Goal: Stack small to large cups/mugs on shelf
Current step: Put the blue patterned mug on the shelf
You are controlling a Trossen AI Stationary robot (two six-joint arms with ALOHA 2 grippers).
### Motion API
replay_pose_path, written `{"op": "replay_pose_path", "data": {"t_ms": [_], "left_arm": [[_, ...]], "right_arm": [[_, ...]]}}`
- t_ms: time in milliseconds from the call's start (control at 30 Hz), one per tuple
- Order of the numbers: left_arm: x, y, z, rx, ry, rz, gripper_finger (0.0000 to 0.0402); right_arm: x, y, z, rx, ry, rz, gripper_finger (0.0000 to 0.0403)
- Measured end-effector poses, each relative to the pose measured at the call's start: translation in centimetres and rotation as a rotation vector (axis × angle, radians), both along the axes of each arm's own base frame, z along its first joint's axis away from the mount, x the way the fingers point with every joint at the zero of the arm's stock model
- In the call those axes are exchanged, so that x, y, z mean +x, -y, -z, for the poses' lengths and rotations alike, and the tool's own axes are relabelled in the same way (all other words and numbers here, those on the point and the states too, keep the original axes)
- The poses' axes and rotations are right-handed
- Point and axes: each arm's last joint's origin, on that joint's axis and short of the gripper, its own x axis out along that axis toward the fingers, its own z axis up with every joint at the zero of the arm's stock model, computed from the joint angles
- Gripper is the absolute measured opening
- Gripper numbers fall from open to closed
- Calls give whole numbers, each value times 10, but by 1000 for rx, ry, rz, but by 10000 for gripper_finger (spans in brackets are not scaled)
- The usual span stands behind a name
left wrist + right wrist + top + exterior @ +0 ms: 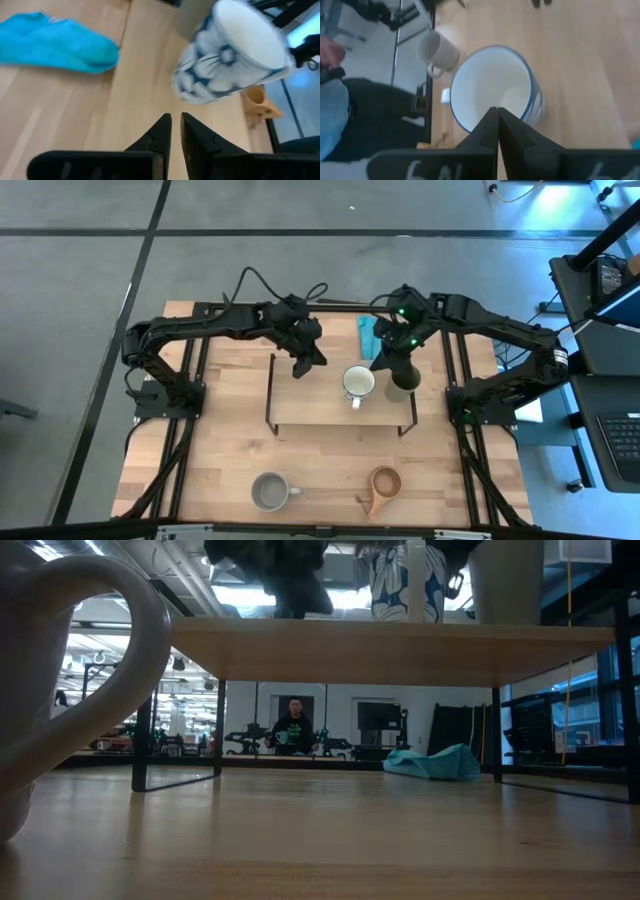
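The light-wood shelf [300,405] stands mid-table on black wire legs. On it stand a white mug with a blue flower pattern [358,383] and, to its right, the olive-green cup [403,386]. Both show from the side in the low view: the mug [405,582] and the cup [505,580]. My right gripper [388,362] is shut between these two, above the shelf; in its wrist view the fingertips [496,114] lie over the mug's opening [492,85]. My left gripper [304,362] is shut and empty over the shelf's left part, pointing at the mug [225,55]. The grey mug [268,491] and the wooden cup [383,485] stand on the table near its front edge.
A teal cloth [367,335] lies on the table behind the shelf and shows under the shelf in the low view [435,762]. The grey mug looms at that view's left [70,680]. A person [293,725] is far back in the room.
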Motion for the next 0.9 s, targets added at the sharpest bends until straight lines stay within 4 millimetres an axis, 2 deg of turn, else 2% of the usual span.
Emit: {"op": "replay_pose_path", "data": {"t_ms": [167, 367, 533, 700, 833, 900], "left_arm": [[2, 1, -2, 35, 21, -24, 36], [1, -3, -1, 33, 10, -42, 36], [1, -3, -1, 31, 7, -42, 36], [-1, -2, 0, 25, -12, -42, 36], [-1, -2, 0, 26, -12, -42, 36], [-1, -2, 0, 26, -11, -41, 36]], "right_arm": [[6, 5, 3, -40, 22, -13, 12], [7, 15, -11, -199, 55, 112, 12], [9, 17, -24, -241, 124, 139, 12], [10, 17, -27, -237, 148, 151, 12], [11, 15, -28, -129, 131, 199, 12], [14, 13, -32, -75, 190, 151, 12]]}}
